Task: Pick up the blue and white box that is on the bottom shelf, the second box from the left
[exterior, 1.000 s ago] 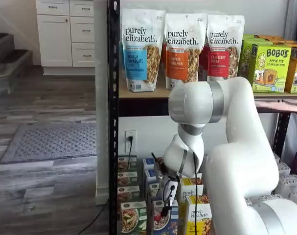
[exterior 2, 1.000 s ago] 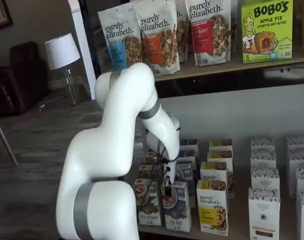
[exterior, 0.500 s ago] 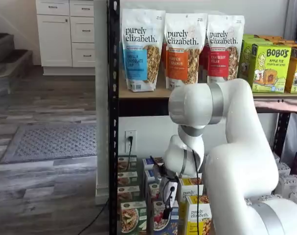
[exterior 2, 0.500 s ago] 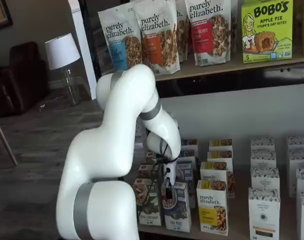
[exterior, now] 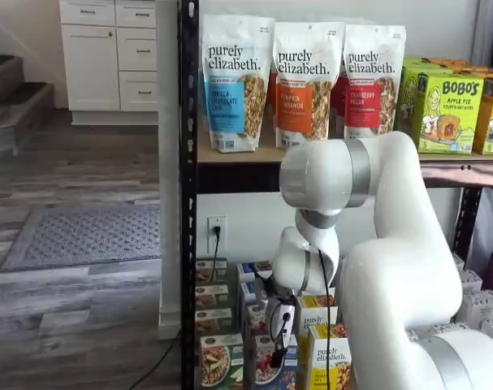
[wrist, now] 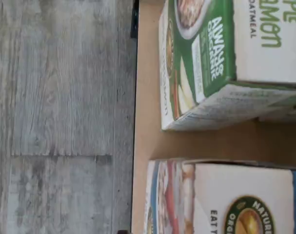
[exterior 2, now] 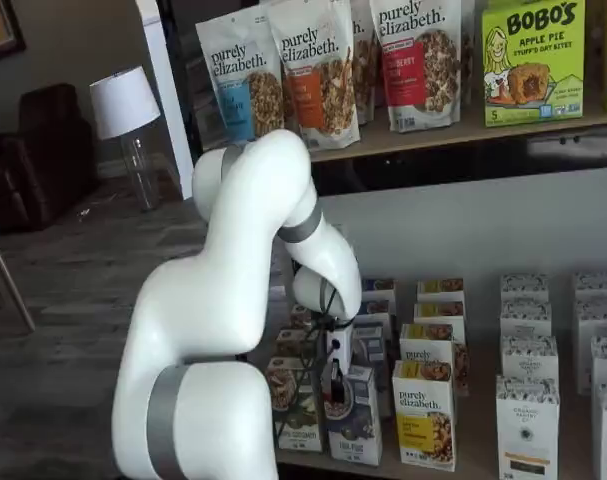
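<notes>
The blue and white box (exterior 2: 357, 424) stands at the front of the bottom shelf (exterior 2: 473, 470), between a green carton (exterior 2: 295, 408) and a yellow "purely elizabeth" carton (exterior 2: 425, 418). It also shows in a shelf view (exterior: 267, 367), cut by the frame edge. My gripper (exterior 2: 333, 388) is low down by the box, with its black fingers side-on and a cable beside them. It shows in both shelf views (exterior: 275, 340), and no gap or grip can be made out. The wrist view shows the box's white top (wrist: 235, 200) and the green carton (wrist: 206, 63) close below the camera.
More rows of the same cartons stand behind the front ones (exterior 2: 383, 300). White cartons (exterior 2: 528, 420) fill the right part of the shelf. A black rack post (exterior: 188, 244) stands left of the cartons. Granola bags (exterior: 234, 81) and Bobo's boxes (exterior: 445, 106) sit on the shelf above. My white arm (exterior 2: 253, 300) fills the space in front.
My gripper has come down a little by the blue and white box. The cartons have not moved.
</notes>
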Tool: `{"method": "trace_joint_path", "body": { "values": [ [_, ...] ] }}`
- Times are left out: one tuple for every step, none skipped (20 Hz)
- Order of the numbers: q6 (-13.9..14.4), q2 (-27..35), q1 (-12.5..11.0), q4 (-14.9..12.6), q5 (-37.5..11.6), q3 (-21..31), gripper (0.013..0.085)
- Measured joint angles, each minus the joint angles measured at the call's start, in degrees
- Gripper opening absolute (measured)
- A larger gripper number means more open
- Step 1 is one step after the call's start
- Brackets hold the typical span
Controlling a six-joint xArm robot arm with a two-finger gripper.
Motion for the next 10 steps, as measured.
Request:
{"method": "trace_joint_path", "body": {
  "values": [
    [0.5, 0.1, 0.0, -0.6, 0.2, -0.1, 0.085],
    [0.7, 0.1, -0.1, -0.9, 0.3, -0.1, 0.085],
    [0.7, 0.2, -0.1, -0.9, 0.4, -0.1, 0.085],
    [0.5, 0.2, -0.1, -0.6, 0.4, -0.2, 0.085],
    [0.1, 0.3, -0.1, -0.3, 0.5, -0.2, 0.085],
    [-0.1, 0.3, -0.1, -0.1, 0.5, -0.2, 0.085],
    [-0.2, 0.3, -0.2, 0.0, 0.5, -0.2, 0.085],
    [-0.1, 0.3, -0.2, -0.1, 0.4, -0.2, 0.085],
    [0.1, 0.3, -0.2, -0.3, 0.3, -0.2, 0.085],
    [0.3, 0.3, -0.2, -0.6, 0.3, -0.2, 0.085]
  ]
}}
